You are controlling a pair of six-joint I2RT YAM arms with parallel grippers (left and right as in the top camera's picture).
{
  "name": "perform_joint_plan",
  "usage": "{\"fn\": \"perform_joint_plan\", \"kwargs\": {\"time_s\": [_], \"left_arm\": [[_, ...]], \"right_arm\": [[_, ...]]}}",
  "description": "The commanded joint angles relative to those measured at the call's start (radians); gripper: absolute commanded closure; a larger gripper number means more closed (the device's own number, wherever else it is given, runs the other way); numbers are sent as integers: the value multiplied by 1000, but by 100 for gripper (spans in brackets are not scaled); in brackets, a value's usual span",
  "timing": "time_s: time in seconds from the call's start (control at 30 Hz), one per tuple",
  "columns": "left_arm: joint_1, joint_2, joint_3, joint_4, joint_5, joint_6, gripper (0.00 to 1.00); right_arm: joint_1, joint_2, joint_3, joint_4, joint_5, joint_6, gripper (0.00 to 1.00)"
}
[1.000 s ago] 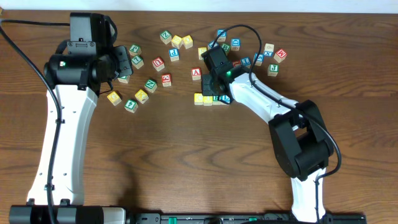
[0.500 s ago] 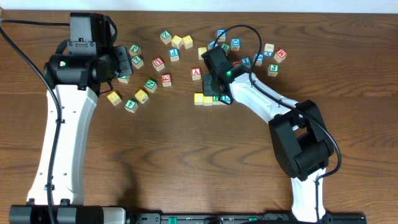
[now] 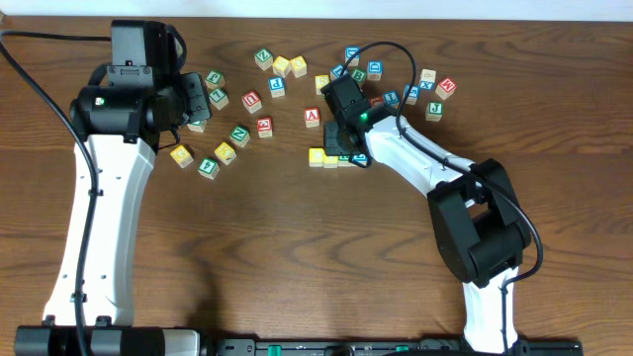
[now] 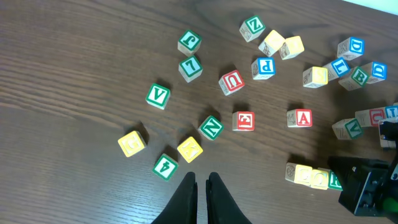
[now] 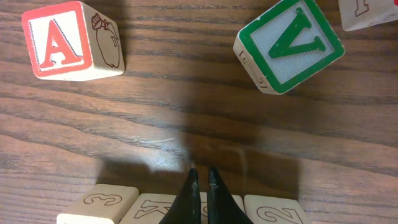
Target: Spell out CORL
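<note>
The counter is showing dark grained wood with a faint sheen, the red A cube is presenting pale smooth wood with painted faces, and the right pincer is appearing matt black.

White arms, black joints.

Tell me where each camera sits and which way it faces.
Overhead: above the table, facing straight down; left arm and right arm show.
Left wrist: high over scattered cubes, facing down; own shut jaws at bottom edge.
Right wrist: low over the cube row, facing down; own shut jaws.
Shared: all three see the red A cube.
</note>
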Motion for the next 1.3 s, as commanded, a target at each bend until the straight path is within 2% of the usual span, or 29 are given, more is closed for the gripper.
{"fn": "perform_joint_plan", "kwargs": {"time_s": [0.0, 0.97, 1.27], "left_arm": [[7, 8, -18, -3, -13, 13, 92], [7, 8, -18, -3, -13, 13, 92], [7, 8, -18, -2, -13, 13, 92]], "right_arm": [[5, 11, 9, -1, 12, 11, 99], [14, 11, 9, 5, 26, 10, 99], [-51, 8, 57, 6, 33, 10, 99]]}}
